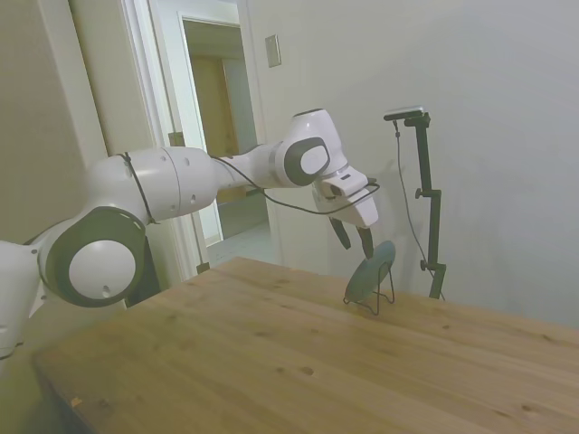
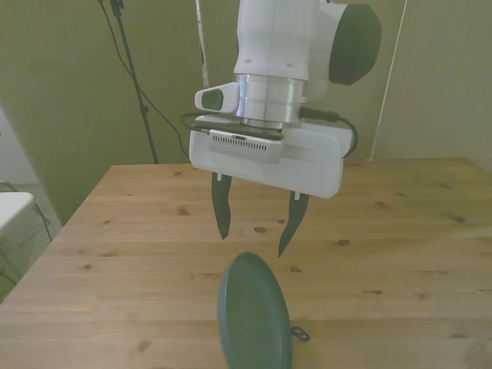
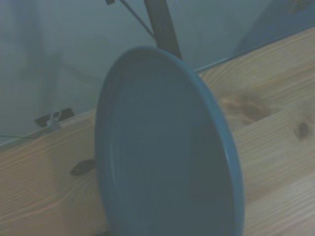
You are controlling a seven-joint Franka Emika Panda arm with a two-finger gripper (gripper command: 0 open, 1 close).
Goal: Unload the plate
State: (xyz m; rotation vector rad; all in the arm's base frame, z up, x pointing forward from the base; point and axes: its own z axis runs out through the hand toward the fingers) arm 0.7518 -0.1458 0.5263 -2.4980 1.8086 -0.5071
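The plate (image 1: 371, 268) is small, round and dark grey-green. It stands on edge, leaning in a thin black wire stand (image 1: 383, 301) near the table's far edge in the side view. In the front view the plate (image 2: 254, 315) sits low in the middle, with a bit of wire (image 2: 300, 334) showing beside it. My gripper (image 2: 254, 221) hangs open just above and behind the plate's top rim, with nothing between its dark fingers (image 2: 222, 207). From the side the gripper (image 1: 354, 238) is close to the rim without touching it. The middle of the wrist view is filled by the plate (image 3: 162, 152).
The wooden table (image 1: 271, 362) stretches wide toward the side camera. Its far edge lies right behind the stand, close to a grey wall. A cable (image 1: 298, 206) loops from the arm to the gripper.
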